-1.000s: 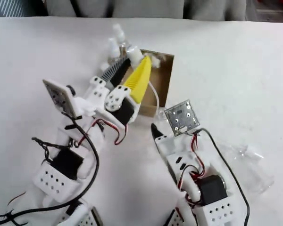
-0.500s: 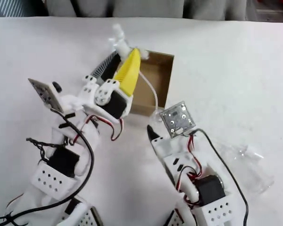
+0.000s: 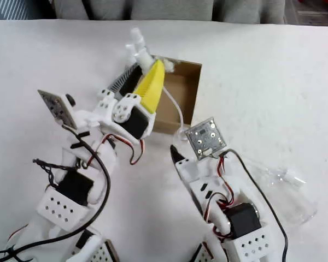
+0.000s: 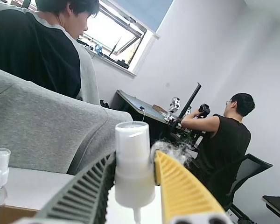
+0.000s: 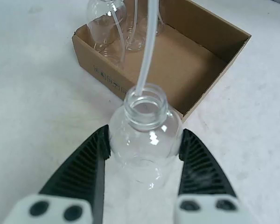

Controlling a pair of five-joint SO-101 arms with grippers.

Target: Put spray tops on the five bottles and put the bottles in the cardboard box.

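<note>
Table [image 3: 262, 65] carries the cardboard box [image 5: 200, 56], with bottles [image 5: 105, 23] standing in one corner and a spare bottle [image 3: 287, 191] lying on its side by the right arm. Right end effector [image 5: 144, 140] is clamped on an open bottle [image 5: 147, 109] standing just outside the box wall. Left end effector [image 4: 134, 156] grips a spray top [image 4: 132, 177] above it, and the tube [image 5: 147, 51] dips into the open bottle's mouth.

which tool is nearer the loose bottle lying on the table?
Right. The right tool, shut on an upright bottle by the cardboard box, is closer to the loose bottle; the left tool holds a spray top at the box's far corner.
</note>
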